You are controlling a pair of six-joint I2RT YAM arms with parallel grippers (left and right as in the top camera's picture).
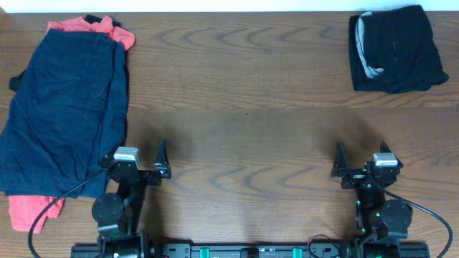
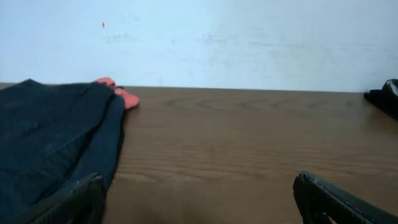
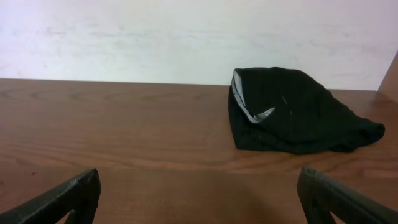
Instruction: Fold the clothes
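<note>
Dark brown wood-grain table [image 1: 244,93], plain whitish wall [image 2: 249,37] rising behind its far edge

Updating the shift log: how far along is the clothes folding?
Done: the black shorts lie folded at the far right of the table. In hand: nothing; the left gripper and right gripper are both open and empty. Left: the navy shorts lie spread flat over the coral-red piece at the left, neither folded.

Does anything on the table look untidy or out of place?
Only the left pile: the navy shorts lie unfolded and rumpled, with coral-red cloth poking out under them at both ends. The black shorts sit folded.
</note>
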